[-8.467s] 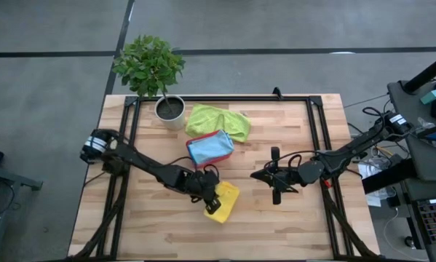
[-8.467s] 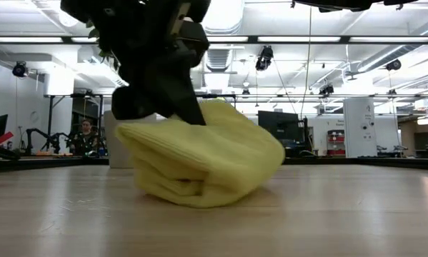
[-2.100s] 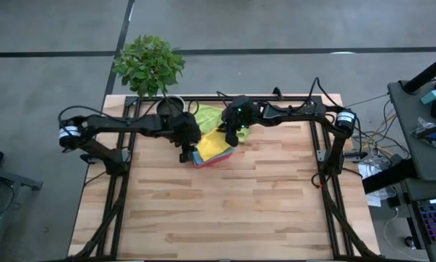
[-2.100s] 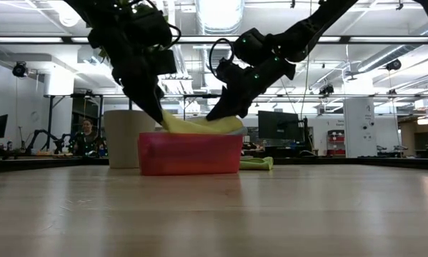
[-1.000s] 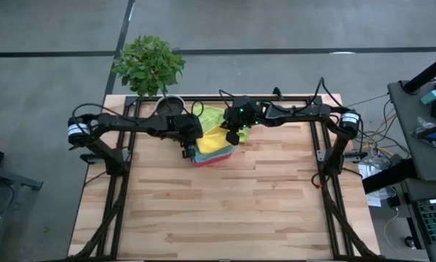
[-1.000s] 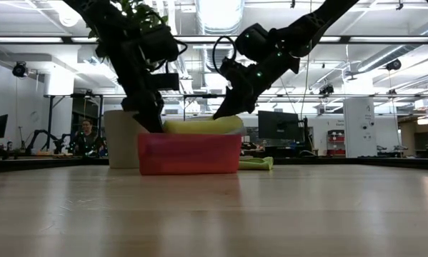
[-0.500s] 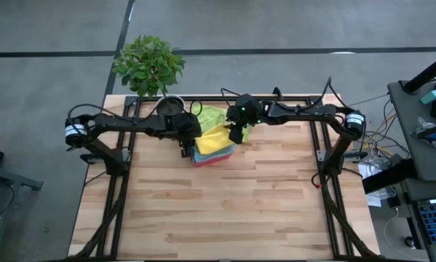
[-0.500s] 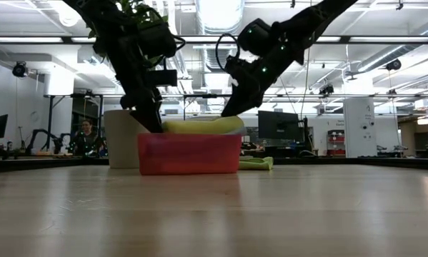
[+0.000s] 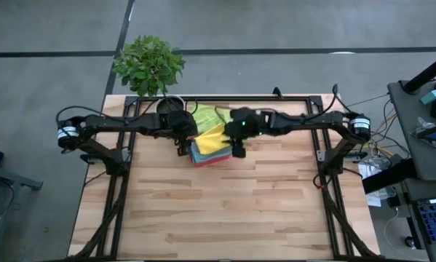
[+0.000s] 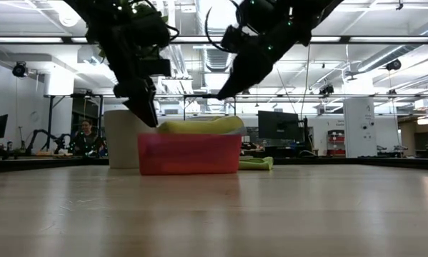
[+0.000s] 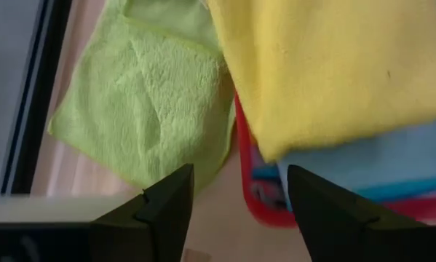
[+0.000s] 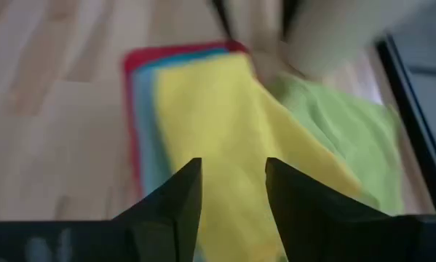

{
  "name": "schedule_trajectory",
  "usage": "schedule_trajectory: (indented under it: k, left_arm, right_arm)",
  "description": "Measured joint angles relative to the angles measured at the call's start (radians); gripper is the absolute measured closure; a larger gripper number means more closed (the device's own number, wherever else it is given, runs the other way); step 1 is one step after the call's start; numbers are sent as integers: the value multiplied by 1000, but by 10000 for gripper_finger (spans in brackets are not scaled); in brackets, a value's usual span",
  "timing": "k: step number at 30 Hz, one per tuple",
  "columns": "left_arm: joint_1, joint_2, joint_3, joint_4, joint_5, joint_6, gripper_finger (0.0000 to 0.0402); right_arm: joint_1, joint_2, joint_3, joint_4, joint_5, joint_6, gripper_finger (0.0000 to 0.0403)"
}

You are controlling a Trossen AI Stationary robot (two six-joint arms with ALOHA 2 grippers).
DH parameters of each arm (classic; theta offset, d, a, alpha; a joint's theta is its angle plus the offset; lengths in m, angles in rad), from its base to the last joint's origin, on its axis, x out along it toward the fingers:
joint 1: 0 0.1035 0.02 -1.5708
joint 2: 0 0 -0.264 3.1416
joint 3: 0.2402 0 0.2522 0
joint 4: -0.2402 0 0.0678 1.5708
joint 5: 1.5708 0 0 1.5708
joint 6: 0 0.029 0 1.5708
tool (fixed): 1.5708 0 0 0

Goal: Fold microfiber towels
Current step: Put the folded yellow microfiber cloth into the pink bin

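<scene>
**Towel grip notes: both grippers empty above tray**

Left gripper (image 11: 236,207) and right gripper (image 12: 232,193) are hanging spread, gripping nothing. Folded yellow towel (image 9: 212,138) is lying over teal towel (image 11: 370,164) in pink tray (image 10: 188,155); lime towel (image 11: 156,120) is lying beside. Judging soft, light, limp: pinching at corners.

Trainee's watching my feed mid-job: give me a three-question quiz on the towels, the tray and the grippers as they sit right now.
1. True or false: the yellow towel lies on top of the blue towel in the pink tray.
2. Where is the lime green towel? A in the tray; B on the table beside it.
3. Is the left gripper or right gripper holding cloth?

Key: 1 true; 2 B; 3 neither, both open.
</scene>
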Motion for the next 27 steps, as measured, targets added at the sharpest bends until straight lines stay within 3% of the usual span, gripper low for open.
schedule_trajectory:
  k: [9, 21, 27]
  left_arm:
    - [-78, -70, -15, -35, 0, -119, 196]
    - [-169, -79, -108, -5, -71, -238, 196]
    - [-168, -80, -117, -3, -73, -237, 196]
  right_arm:
    - [109, 69, 15, 87, 78, -41, 259]
    - [113, 192, 45, 117, 91, -77, 264]
    - [114, 244, 68, 117, 192, -145, 264]
